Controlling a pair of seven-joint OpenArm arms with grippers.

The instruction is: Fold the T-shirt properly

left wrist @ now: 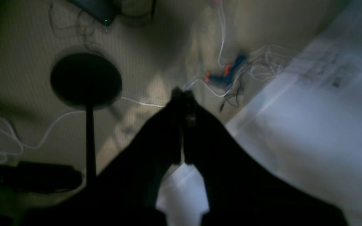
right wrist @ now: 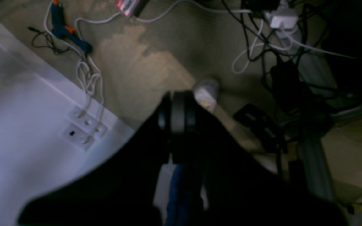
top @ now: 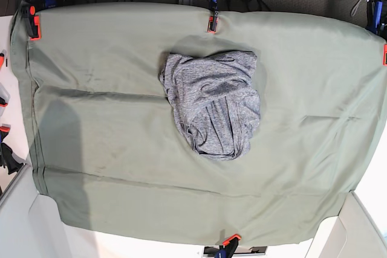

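Observation:
The heather-grey T-shirt (top: 213,102) lies crumpled in a wrinkled heap a little above the middle of the table, on the sage-green cloth (top: 109,119). Neither arm shows in the base view. In the left wrist view my left gripper (left wrist: 182,94) is shut with nothing between its dark fingers, hanging over the floor beside a white panel (left wrist: 309,125). My right gripper (right wrist: 178,97) is likewise shut and empty in the right wrist view, also over the floor. No T-shirt appears in either wrist view.
Orange clamps (top: 212,23) pin the cloth along the table's edges. On the floor lie white cables (right wrist: 88,78), a blue glue gun (right wrist: 63,29), a black round stand base (left wrist: 86,80) and a power strip with dark leads (right wrist: 283,18).

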